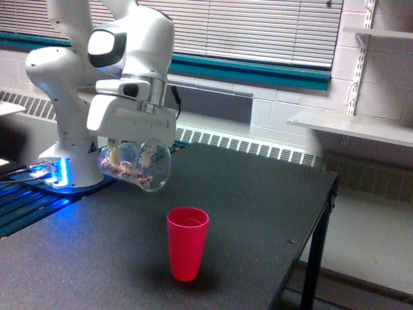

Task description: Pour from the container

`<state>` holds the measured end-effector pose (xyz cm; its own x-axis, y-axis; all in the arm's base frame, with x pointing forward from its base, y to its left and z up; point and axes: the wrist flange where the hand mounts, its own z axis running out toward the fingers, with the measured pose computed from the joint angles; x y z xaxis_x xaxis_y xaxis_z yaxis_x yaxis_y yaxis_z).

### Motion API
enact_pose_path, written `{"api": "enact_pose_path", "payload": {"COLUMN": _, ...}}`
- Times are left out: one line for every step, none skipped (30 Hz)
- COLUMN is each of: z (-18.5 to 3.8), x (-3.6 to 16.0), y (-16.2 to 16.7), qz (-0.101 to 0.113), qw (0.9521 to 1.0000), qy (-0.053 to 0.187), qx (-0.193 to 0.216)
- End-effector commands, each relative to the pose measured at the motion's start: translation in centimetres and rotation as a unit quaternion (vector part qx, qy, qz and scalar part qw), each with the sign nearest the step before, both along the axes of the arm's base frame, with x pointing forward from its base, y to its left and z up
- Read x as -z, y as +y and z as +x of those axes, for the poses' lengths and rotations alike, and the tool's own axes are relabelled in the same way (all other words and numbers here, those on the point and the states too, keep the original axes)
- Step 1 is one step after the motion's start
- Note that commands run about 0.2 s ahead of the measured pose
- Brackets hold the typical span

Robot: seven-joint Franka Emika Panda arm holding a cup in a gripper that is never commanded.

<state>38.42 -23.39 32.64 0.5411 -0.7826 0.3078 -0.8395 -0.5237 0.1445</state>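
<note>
1. Above the black counter (258,194), your hand (132,150) hangs from the white arm (129,51) with the cup (137,165) slung beneath it, tipped well over on its side so the wide mouth faces the exterior view's right and a little down.

2. That tilt reads as a pouring pose. The small pinkish pieces (126,170) lie along the cup's low wall, not at the lip, so nothing looks ready to spill yet.

3. Your hand is clenched on the cup: its fingers reach down around the clear wall near the base end, and the cup is clear of the counter, carried by the hand alone.

4. The red cup (188,243) stands upright on the counter, mouth open, nearer the camera and toward the exterior view's right of your cup. It looks placed as the receiver.

5. Your cup's mouth is not over the red cup; it sits above and off toward the exterior view's left of it, with open air between. Poured from here, the pieces would likely land on the counter beside the red cup.

6. Expect to bring the mouth over the red rim before tipping further.
</note>
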Motion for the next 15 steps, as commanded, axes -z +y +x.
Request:
{"api": "enact_pose_path", "payload": {"z": 0.7, "x": -1.5, "y": -0.1, "qz": -0.014, "qw": 0.9998, "qy": 0.004, "qx": -0.015}}
{"api": "enact_pose_path", "payload": {"z": 0.9, "x": -1.8, "y": -0.1, "qz": -0.017, "qw": 0.9997, "qy": 0.005, "qx": -0.016}}
{"api": "enact_pose_path", "payload": {"z": 1.0, "x": -1.9, "y": -0.1, "qz": -0.019, "qw": 0.9997, "qy": 0.006, "qx": -0.016}}
{"api": "enact_pose_path", "payload": {"z": 1.1, "x": -2.0, "y": -0.1, "qz": -0.020, "qw": 0.9997, "qy": 0.007, "qx": -0.016}}
{"api": "enact_pose_path", "payload": {"z": 1.1, "x": -2.2, "y": -0.1, "qz": -0.022, "qw": 0.9996, "qy": 0.007, "qx": -0.015}}
{"api": "enact_pose_path", "payload": {"z": 1.1, "x": -2.2, "y": 0.0, "qz": -0.022, "qw": 0.9996, "qy": 0.007, "qx": -0.014}}
{"api": "enact_pose_path", "payload": {"z": 1.1, "x": -2.1, "y": 0.1, "qz": -0.021, "qw": 0.9996, "qy": 0.008, "qx": -0.014}}
{"api": "enact_pose_path", "payload": {"z": 1.1, "x": -2.1, "y": 0.2, "qz": -0.021, "qw": 0.9997, "qy": 0.009, "qx": -0.013}}
{"api": "enact_pose_path", "payload": {"z": 1.1, "x": -2.1, "y": 0.3, "qz": -0.022, "qw": 0.9996, "qy": 0.008, "qx": -0.013}}
{"api": "enact_pose_path", "payload": {"z": 1.2, "x": -2.2, "y": 0.3, "qz": -0.024, "qw": 0.9996, "qy": 0.007, "qx": -0.013}}
{"api": "enact_pose_path", "payload": {"z": 1.3, "x": -2.4, "y": 0.4, "qz": -0.026, "qw": 0.9995, "qy": 0.007, "qx": -0.014}}
{"api": "enact_pose_path", "payload": {"z": 1.4, "x": -2.6, "y": 0.4, "qz": -0.028, "qw": 0.9995, "qy": 0.007, "qx": -0.015}}
{"api": "enact_pose_path", "payload": {"z": 1.5, "x": -2.7, "y": 0.4, "qz": -0.029, "qw": 0.9994, "qy": 0.008, "qx": -0.014}}
{"api": "enact_pose_path", "payload": {"z": 1.4, "x": -2.6, "y": 0.5, "qz": -0.029, "qw": 0.9995, "qy": 0.009, "qx": -0.012}}
{"api": "enact_pose_path", "payload": {"z": 1.3, "x": -2.6, "y": 0.5, "qz": -0.030, "qw": 0.9994, "qy": 0.009, "qx": -0.012}}
